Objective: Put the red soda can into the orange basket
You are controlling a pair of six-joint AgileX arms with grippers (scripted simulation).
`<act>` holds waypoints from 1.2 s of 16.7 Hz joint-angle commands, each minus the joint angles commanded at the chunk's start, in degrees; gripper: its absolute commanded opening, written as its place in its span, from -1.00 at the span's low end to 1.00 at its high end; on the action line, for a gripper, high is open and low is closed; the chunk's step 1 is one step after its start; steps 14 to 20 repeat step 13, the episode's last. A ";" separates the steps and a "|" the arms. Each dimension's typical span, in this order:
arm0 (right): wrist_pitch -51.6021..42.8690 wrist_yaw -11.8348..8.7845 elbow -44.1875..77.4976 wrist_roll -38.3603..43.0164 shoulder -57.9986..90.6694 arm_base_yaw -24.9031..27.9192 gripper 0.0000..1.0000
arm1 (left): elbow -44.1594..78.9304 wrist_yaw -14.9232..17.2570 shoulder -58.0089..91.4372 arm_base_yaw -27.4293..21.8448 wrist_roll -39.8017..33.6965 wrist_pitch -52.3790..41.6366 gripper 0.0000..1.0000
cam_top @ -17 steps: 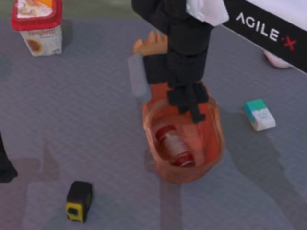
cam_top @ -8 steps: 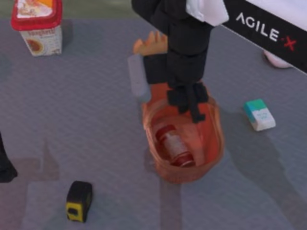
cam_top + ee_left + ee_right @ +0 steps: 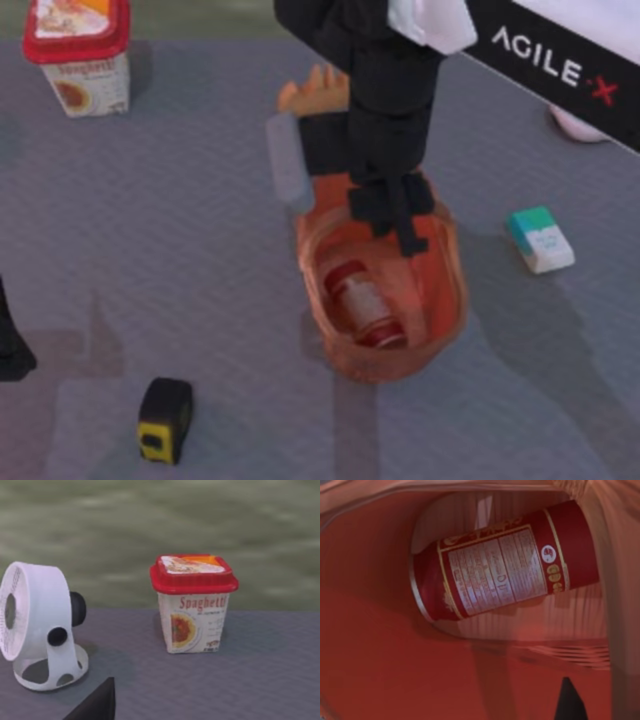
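Soda can [image 3: 365,305], the red soda can, is seen lying on its side inside the orange basket [image 3: 445,320], just below the right pincer [image 3: 400,225], whose opening cannot be told; light, rigid and slick, it is judged best taken across its middle.

Spaghetti tub [image 3: 78,57], tape measure [image 3: 165,420], fan [image 3: 37,625], eraser [image 3: 540,240]
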 joint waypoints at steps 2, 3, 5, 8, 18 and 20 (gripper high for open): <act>0.00 0.00 0.00 0.00 0.00 0.00 -1.00 | 0.00 0.00 0.00 0.00 0.00 0.00 1.00; 0.00 0.02 0.04 0.02 0.03 -0.09 -1.00 | 0.00 0.00 0.00 0.00 0.00 0.00 1.00; -0.99 0.03 1.04 -0.28 0.16 -0.13 -1.00 | 0.00 0.00 0.00 0.00 0.00 0.00 1.00; -6.22 0.06 6.65 -1.09 0.58 -0.80 -1.00 | 0.00 0.00 0.00 0.00 0.00 0.00 1.00; -12.22 0.02 12.87 -2.08 0.64 -1.62 -1.00 | 0.00 0.00 0.00 0.00 0.00 0.00 1.00; -12.22 0.02 12.87 -2.08 0.64 -1.62 -1.00 | 0.00 0.00 0.00 0.00 0.00 0.00 1.00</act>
